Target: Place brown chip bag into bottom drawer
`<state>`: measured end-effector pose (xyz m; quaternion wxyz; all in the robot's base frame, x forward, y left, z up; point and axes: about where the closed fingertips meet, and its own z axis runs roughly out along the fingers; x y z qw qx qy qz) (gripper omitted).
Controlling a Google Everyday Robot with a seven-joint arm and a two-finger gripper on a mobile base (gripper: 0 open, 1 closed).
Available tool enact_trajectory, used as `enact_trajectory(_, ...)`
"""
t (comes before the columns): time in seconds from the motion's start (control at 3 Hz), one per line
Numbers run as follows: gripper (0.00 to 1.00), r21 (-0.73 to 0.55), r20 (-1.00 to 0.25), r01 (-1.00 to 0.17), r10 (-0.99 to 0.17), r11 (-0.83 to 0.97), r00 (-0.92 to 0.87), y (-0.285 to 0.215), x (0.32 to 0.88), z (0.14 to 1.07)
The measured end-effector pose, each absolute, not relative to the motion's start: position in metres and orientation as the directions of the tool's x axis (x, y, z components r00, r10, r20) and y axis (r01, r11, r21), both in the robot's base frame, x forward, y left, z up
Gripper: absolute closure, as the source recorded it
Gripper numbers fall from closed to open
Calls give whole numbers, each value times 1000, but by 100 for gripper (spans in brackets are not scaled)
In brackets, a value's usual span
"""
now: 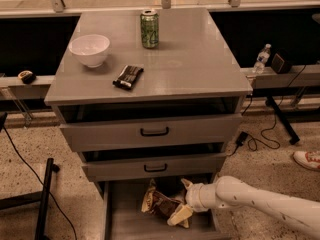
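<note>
Over the bottom drawer (125,220), the gripper (183,200) is open above the brown chip bag (159,203), lying crosswise.

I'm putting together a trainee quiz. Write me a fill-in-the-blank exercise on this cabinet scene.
1. The brown chip bag lies loose inside the bottom drawer, which stands ____.
2. The can on the cabinet top is coloured ____.
3. Black handles show on ____ drawers.
Missing words: open; green; two.
</note>
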<state>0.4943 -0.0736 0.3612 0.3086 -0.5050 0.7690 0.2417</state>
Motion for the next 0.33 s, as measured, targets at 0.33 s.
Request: enact_trajectory(0.33, 0, 60, -719, -926, -627, 373, -299, -74, 494, 361)
